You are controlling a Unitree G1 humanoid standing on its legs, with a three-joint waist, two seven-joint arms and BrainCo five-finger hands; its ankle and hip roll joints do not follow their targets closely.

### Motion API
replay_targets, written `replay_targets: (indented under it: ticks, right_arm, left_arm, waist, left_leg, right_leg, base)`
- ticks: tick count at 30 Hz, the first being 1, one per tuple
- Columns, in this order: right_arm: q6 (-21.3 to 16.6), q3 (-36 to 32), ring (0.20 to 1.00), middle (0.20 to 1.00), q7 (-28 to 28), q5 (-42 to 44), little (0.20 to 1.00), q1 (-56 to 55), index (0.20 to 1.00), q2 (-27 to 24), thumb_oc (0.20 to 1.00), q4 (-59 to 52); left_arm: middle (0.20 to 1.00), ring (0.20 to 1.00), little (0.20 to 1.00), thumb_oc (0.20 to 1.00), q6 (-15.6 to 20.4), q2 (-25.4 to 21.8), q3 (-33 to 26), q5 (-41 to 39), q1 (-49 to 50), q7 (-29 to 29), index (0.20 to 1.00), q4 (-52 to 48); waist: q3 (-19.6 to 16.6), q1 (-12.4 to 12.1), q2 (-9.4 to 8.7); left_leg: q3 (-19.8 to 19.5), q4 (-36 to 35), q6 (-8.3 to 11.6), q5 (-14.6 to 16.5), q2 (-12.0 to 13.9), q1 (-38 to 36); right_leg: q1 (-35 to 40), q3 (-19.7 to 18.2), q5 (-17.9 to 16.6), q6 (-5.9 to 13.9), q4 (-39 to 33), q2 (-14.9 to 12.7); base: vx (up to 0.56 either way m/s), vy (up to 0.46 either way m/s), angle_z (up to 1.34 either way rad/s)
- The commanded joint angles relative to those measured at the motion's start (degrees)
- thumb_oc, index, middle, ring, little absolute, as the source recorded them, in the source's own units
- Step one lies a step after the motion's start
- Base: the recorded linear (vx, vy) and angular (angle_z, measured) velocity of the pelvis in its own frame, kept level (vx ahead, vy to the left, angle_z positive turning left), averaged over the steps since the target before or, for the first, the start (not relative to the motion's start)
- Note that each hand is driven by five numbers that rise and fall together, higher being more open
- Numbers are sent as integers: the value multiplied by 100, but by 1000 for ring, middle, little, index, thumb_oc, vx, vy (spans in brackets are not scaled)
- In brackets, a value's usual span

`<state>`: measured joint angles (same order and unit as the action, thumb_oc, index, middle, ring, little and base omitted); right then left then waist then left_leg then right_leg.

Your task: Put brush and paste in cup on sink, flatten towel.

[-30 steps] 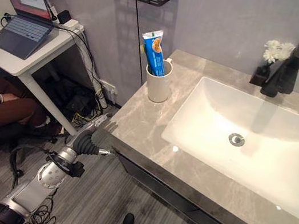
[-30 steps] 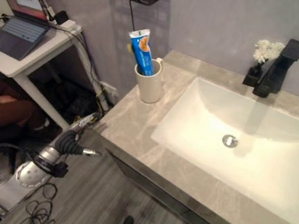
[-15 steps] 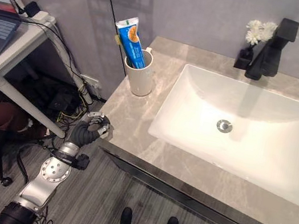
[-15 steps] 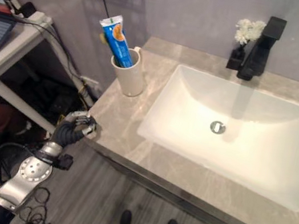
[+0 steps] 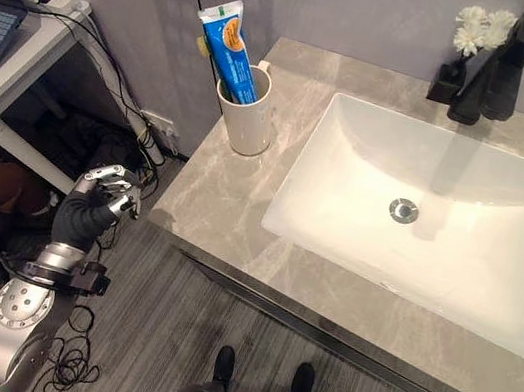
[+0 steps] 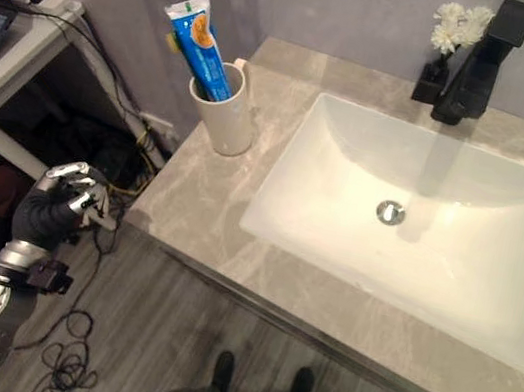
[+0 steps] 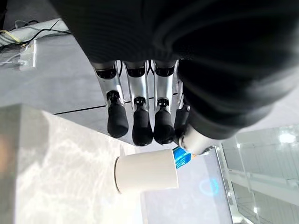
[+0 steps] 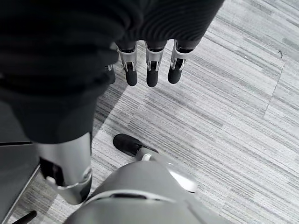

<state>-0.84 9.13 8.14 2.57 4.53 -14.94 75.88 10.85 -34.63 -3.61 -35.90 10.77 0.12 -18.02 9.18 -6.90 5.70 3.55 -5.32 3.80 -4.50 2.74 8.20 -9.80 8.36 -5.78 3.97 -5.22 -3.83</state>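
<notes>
Paste (image 5: 229,46) stood in cup (image 5: 246,114) on surface (image 5: 216,198) beside sink (image 5: 441,217). Left hand (image 5: 89,209) curled, empty, off surface edge. Right wrist view: right hand (image 8: 148,65) relaxed, straight, over floor (image 8: 224,107).

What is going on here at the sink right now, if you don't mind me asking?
Nothing is being handled at this moment. The toothpaste tube stands in the white cup on the grey marble counter, beside the basin. The robot's left hand hangs off the counter's edge above the floor, its fingers loosely curled and holding nothing. The right hand points at the floor, fingers relaxed and empty. I cannot make out a brush or a towel.
</notes>
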Motion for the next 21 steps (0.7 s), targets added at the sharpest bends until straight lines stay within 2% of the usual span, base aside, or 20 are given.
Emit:
replay_targets:
  ticks: [1,10,21]
  right_arm:
    - [81,235,1000,1000,-78,52,1000,251,1000,186,1000,112]
    - [141,291,1000,1000,-135,20,1000,273,1000,138,1000,128]
    - [138,364,1000,1000,-111,42,1000,260,1000,127,1000,59]
  left_arm:
    - [200,200,200,200,100,-187,-79,-259,-64,-101,200,-232]
    - [200,200,200,200,-119,-355,117,-517,25,-178,200,-151]
    - [200,200,200,200,-185,-143,328,-203,-312,-24,200,333]
  waist:
    - [49,71,-163]
    - [78,110,-126]
    - [107,234,-160]
  left_leg:
    - [20,32,154,48,-70,73]
    - [46,32,166,35,-43,71]
    - [135,32,171,36,-4,137]
  right_leg:
    - [142,-170,93,207,22,-136]
    - [104,-198,74,193,22,-115]
    - [-17,-266,61,179,22,-79]
  base:
    - [0,0,0]
    - [0,0,0]
    - [0,-1,0]
